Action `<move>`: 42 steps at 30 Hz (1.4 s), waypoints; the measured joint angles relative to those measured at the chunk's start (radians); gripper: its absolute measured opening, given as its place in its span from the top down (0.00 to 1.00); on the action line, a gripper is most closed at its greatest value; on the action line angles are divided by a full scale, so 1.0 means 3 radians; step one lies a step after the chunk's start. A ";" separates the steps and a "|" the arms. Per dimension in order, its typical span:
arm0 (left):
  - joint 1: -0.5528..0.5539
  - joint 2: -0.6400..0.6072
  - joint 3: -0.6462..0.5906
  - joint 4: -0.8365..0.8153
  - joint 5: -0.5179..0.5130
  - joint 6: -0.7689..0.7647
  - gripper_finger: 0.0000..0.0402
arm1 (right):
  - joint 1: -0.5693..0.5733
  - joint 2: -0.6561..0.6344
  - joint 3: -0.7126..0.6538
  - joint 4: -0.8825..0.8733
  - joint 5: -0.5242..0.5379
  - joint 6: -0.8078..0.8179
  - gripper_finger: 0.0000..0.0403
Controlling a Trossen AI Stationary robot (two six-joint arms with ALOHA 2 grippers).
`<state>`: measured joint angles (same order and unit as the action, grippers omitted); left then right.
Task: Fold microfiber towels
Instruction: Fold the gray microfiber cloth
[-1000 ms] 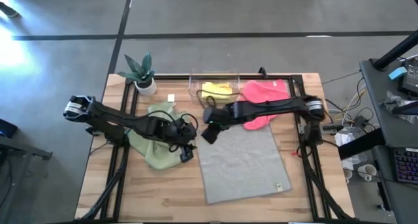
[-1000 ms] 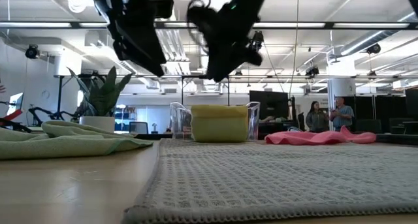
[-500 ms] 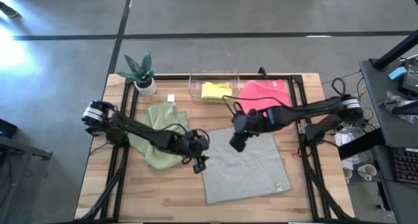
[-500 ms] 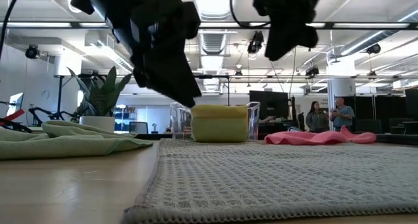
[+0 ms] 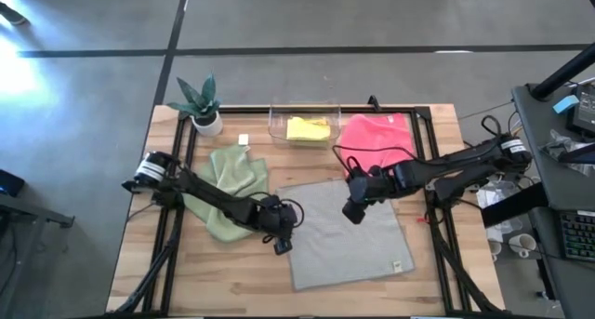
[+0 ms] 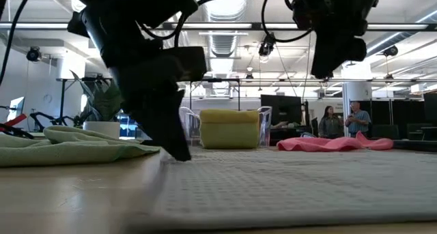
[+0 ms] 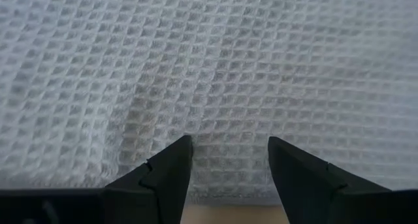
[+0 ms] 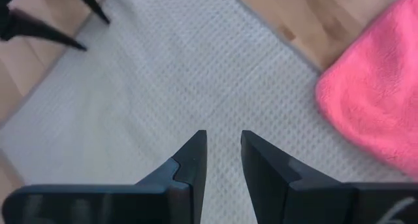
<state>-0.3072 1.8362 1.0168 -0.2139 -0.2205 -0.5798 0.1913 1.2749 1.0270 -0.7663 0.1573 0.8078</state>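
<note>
Light grey waffle-weave microfiber towel [image 5: 346, 233]: spread flat on the wooden table [image 5: 139, 263], under both pincers; the high view gives its whole outline, with a small tag near one corner.
Left gripper [image 5: 283, 245]: down at the grey towel's edge nearest the sage cloth. Its own wrist view shows the two dark fingers [image 7: 171, 168] part open over the weave, with nothing between them and a sliver of wood just past the hem. The low view shows it as a dark mass [image 6: 164, 118] reaching right down to the table surface.
Right gripper [image 5: 353, 211]: above the grey towel's far half, clear of the cloth; the low view alone shows that it hangs high [image 6: 334, 53]. Its wrist view shows the fingers [image 8: 189, 160] with a narrow gap, gripping nothing.
Hot pink fluffy towel [image 5: 376, 144]: rumpled just beyond the right pincer, touching the grey towel's far corner; the right wrist view catches its edge [image 8: 375, 100].
Sage green towel [image 5: 228, 184]: bunched beside the left arm, away from the grey one.
Yellow folded towel [image 5: 308, 129]: inside the clear plastic bin [image 5: 279, 114] at the table's far edge; from above it sits to one side of the bin, while the low view shows it as a thick stack [image 6: 229, 128].
Potted green plant in a white pot [image 5: 203, 105]: at the far corner, behind the sage cloth.
People [image 6: 341, 121]: two standing far back in the room, seen only in the low view.
</note>
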 joint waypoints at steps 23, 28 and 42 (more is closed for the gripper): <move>0.0017 -0.0615 0.0169 -0.1173 -0.0136 0.1272 0.53 | 0.0955 -0.0013 -0.0122 0.0057 -0.0004 0.0542 0.79; -0.0341 -0.0910 0.0179 -0.1152 -0.0150 0.1266 0.53 | 0.1323 -0.0011 -0.0123 0.0057 0.0004 0.0590 0.79; -0.1062 -0.0981 0.0468 -0.1394 -0.0680 0.1254 0.53 | 0.1811 -0.0009 0.0306 0.0013 0.0615 0.0328 0.79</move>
<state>-0.6258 1.5417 1.1572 -0.6321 -0.4246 -0.2035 0.7345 1.2720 1.1188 -0.7623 0.3417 0.9061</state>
